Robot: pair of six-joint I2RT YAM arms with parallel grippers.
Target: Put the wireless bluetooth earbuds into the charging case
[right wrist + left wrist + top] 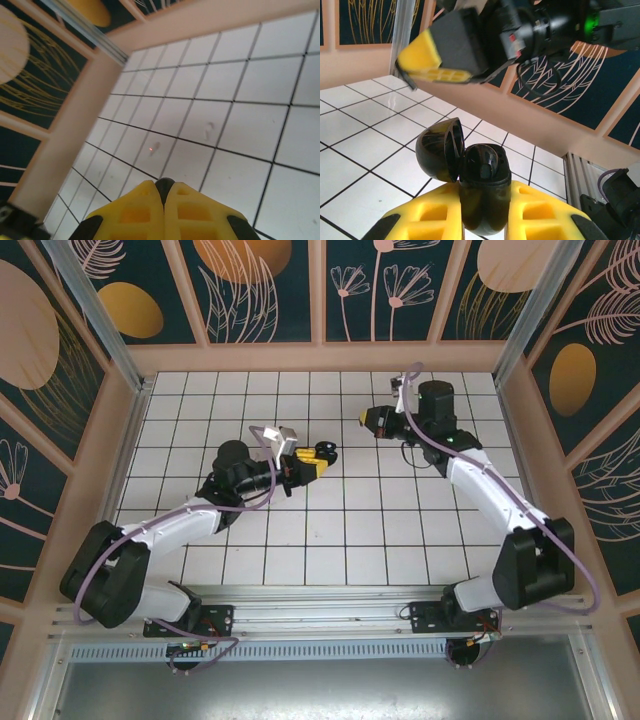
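Observation:
The black charging case (482, 172) stands upright between the yellow fingers of my left gripper (485, 200), which is shut on it. Its lid (437, 150) hangs open to the left, and a glossy dark shape that looks like a bud lies in one well (491, 161). From above, the left gripper (318, 458) holds the case (326, 450) mid-table. My right gripper (164, 187) is shut, pinching a small black earbud (165, 182) at its tips. It hovers above the tiles, up and to the right of the case (368, 420), and its yellow tip (427, 67) shows above the open case.
White tiled floor (300, 530) spreads under both arms. Peach wooden walls (320, 358) with dark floral panels enclose it on three sides. An aluminium post (402, 30) stands at the far corner. Faint smudges mark the tiles (207, 131) below the right gripper.

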